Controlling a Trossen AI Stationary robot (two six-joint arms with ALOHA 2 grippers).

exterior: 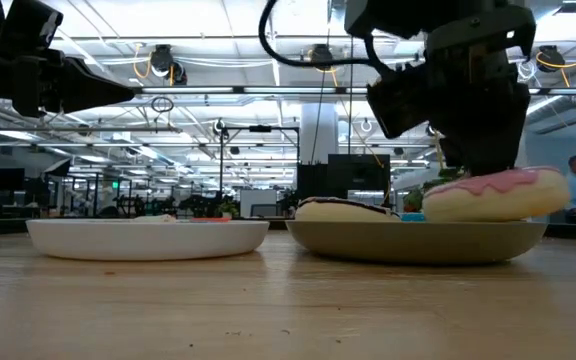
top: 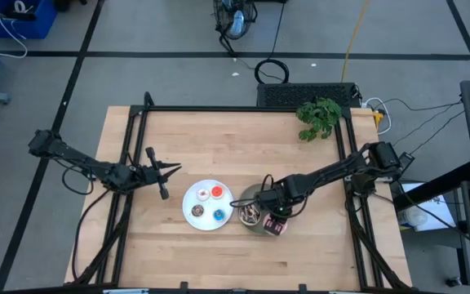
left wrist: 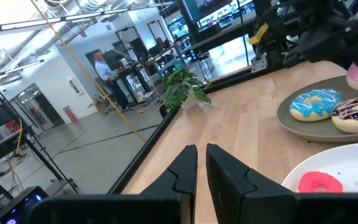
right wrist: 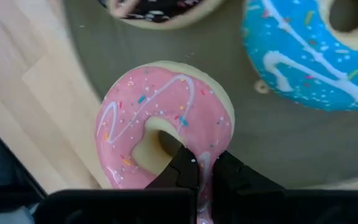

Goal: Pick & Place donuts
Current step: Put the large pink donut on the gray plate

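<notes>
Right wrist view: we see the right gripper (right wrist: 205, 167) pinching the pink-iced sprinkled ring donut (right wrist: 165, 121) over the round grey plate (right wrist: 291, 140); the left gripper (left wrist: 201, 163) is slightly open, empty.

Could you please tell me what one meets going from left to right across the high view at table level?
Left gripper → white plate → grey plate → right gripper, shut on the pink donut → green plant.
</notes>
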